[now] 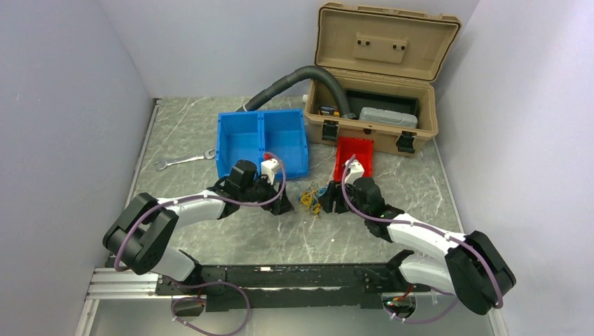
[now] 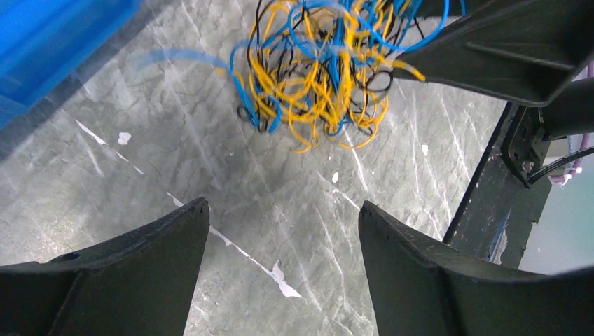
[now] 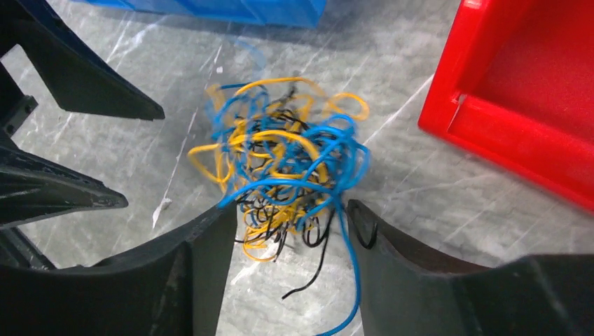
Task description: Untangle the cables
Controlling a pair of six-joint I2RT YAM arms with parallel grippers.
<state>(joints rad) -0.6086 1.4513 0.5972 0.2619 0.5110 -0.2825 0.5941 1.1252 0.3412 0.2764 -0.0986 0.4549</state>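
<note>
The cables (image 1: 310, 198) are a tangled bundle of thin yellow, blue and black wires lying on the grey marble table between my two grippers. My left gripper (image 1: 282, 204) is open and empty just left of the bundle. In the left wrist view the cables (image 2: 319, 77) lie ahead of its spread fingers, gripper (image 2: 284, 210). My right gripper (image 1: 330, 199) is open just right of the bundle. In the right wrist view the near edge of the cables (image 3: 287, 168) reaches between the tips of the right gripper (image 3: 291, 210). A blue and a black wire end trail between the fingers.
A blue two-compartment bin (image 1: 263, 143) stands behind the left gripper and a red bin (image 1: 354, 157) behind the right one. An open tan toolbox (image 1: 375, 77) with a grey corrugated hose (image 1: 294, 80) stands at the back. A wrench (image 1: 183, 160) lies at left.
</note>
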